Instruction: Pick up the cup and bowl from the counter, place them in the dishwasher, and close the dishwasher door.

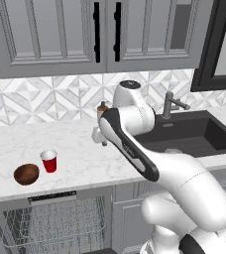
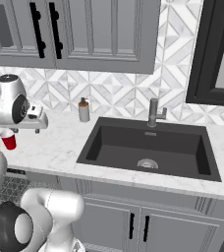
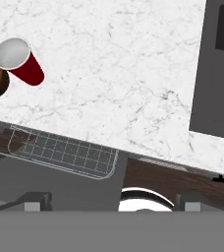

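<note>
The cup (image 1: 49, 160) stands upright on the counter (image 1: 80, 149), just right of the bowl (image 1: 26, 173), above the open dishwasher (image 1: 55, 225). The gripper (image 1: 99, 135) hangs over the counter right of both; its spread cannot be determined. No legible writing anywhere.

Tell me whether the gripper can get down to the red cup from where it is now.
Probably yes. The cup stands upright on the counter with open worktop between it and the gripper, which hangs above the counter. The bowl sits close on its far side, not in the way.
</note>
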